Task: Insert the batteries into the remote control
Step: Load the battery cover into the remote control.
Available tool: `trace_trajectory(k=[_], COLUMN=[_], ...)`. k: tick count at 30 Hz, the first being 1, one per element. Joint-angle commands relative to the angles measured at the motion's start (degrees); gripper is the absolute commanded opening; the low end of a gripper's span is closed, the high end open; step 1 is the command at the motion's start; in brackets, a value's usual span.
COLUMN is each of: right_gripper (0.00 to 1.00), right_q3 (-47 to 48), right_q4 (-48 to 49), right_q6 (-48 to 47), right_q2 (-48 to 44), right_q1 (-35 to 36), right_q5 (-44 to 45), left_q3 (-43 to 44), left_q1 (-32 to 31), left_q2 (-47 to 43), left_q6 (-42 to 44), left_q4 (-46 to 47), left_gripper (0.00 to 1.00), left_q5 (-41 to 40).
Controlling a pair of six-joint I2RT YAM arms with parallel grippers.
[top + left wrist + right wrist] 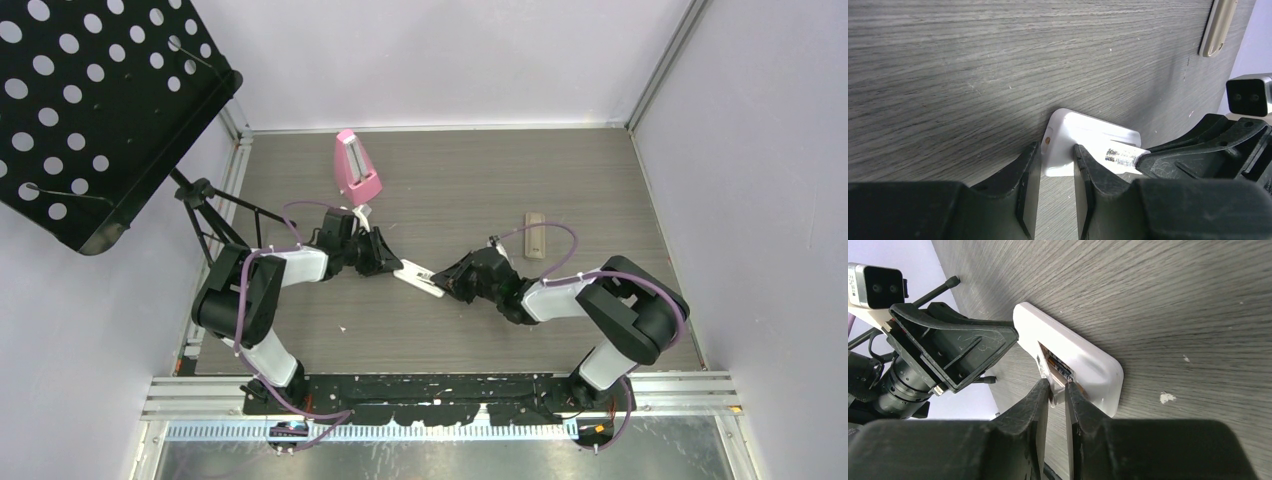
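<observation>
Both jaw pairs stand narrowly apart, grip undeterminable: right gripper [1057, 384] may lever the battery [1059, 366] askew should left gripper [1055, 146] let the remote control [1088, 357] skid.

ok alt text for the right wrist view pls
A white remote on a grey wood-grain table, its battery bay open with a battery inside. The right pincer, fingers narrowly parted, sits at the bay's near edge, while the left pincer grips the remote's far end.
</observation>
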Motion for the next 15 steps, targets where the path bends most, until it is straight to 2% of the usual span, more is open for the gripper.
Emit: trace_trajectory(k=[1,9,13,15], right_gripper=[0.27,0.47,0.49,0.45], right_q3=[2.41,3.74,4.33,4.11], right_q4=[-6.06,-16.97,-21.32,-21.81], right_q6=[-0.71,-2.80,-3.95,-4.61], right_q2=[-0.76,-7.58,-10.74,-12.26], right_q1=[0.37,0.42,0.38,0.34], right_q5=[0.87,3.51,4.83,5.37], left_q3=[-0.55,1.39,1.95,1.96], left_q1=[-1.17,-1.17,-1.17,-1.17], left_q2=[1.06,1.42,1.92,2.07], left_q6=[0.56,1.40,1.53,1.44], left_q4=[-0.35,-3.26,-3.58,-3.57], left_gripper=[0.30,0.31,0.31,0.31], left_q5=[0.72,-1.93,-2.25,-2.25])
